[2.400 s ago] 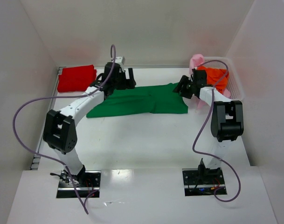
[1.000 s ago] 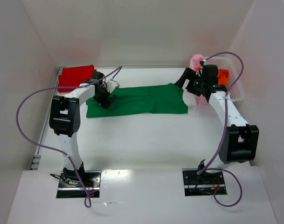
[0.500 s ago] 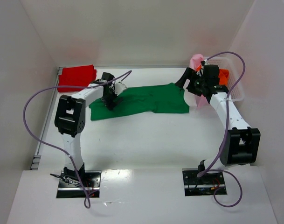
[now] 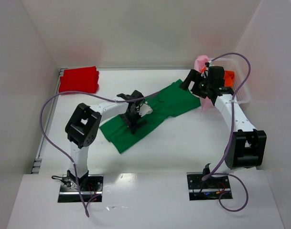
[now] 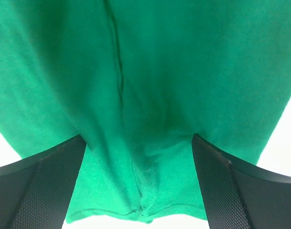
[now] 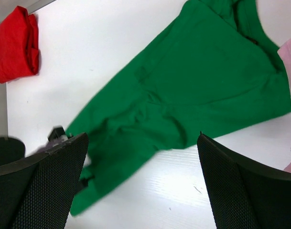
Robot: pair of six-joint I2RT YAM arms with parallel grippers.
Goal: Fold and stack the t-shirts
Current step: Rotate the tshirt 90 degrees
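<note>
Green shirt (image 4: 171, 101) spread on the white table (image 4: 174, 143), lying slantwise from near left to far right. Left gripper (image 4: 134, 118) is down on the shirt's near-left half, jaws wide apart, with cloth bunched in a ridge between the fingers (image 5: 45, 186) but not pinched. Right gripper (image 4: 192, 85) hangs over the shirt's far-right end, jaws wide and empty. Red shirt (image 4: 79, 79) lies folded in the far-left corner. Orange shirt (image 4: 228, 76) and pink shirt (image 4: 201, 62) are at the basket (image 4: 242, 93), far right.
</note>
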